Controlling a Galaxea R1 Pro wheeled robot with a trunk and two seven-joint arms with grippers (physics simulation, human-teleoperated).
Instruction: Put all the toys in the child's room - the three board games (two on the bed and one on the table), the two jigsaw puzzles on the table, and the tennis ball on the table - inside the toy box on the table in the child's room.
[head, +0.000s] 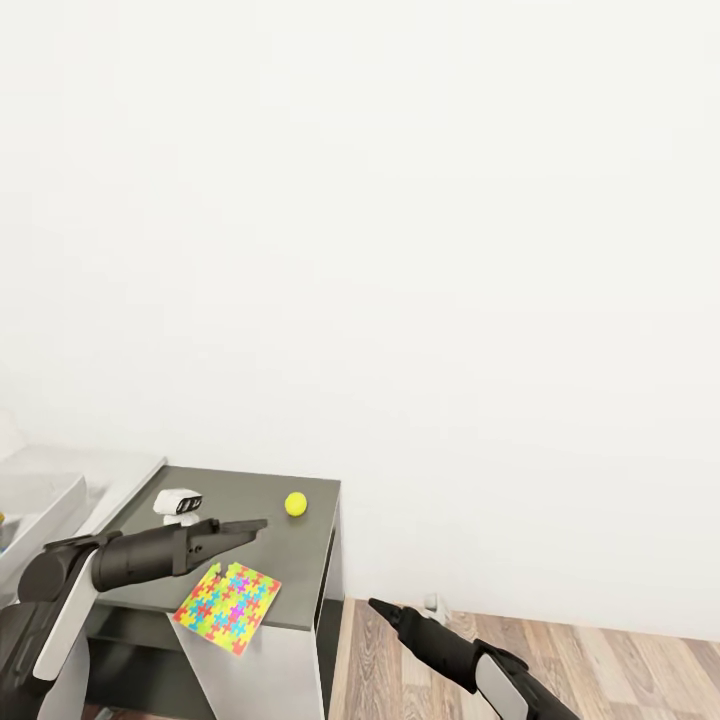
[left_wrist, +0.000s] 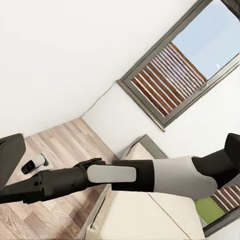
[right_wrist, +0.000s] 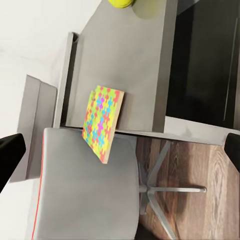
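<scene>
A jigsaw puzzle (head: 227, 605) (right_wrist: 102, 122) with a bright mosaic pattern lies on the table's lower dark grey section (head: 290, 560), jutting out over its front edge. The tennis ball (head: 295, 503) (right_wrist: 120, 2) sits near that section's back right. My left gripper (head: 250, 526) hovers above the dark top, between puzzle and ball, holding nothing. Its fingers (left_wrist: 11, 157) stand far apart in the left wrist view. My right gripper (head: 378, 605) hangs over the floor right of the table. Its fingers (right_wrist: 10, 152) are spread wide and empty. One end of the toy box (head: 35, 495) shows at the far left.
A grey-seated swivel chair (right_wrist: 85, 185) with a red edge stands in front of the desk, left of the overhanging puzzle. The pale desk top (head: 110, 470) adjoins the dark section. White wall rises behind. In the left wrist view the bed (left_wrist: 145, 215) sits under a window (left_wrist: 185, 65), past my right arm (left_wrist: 130, 175).
</scene>
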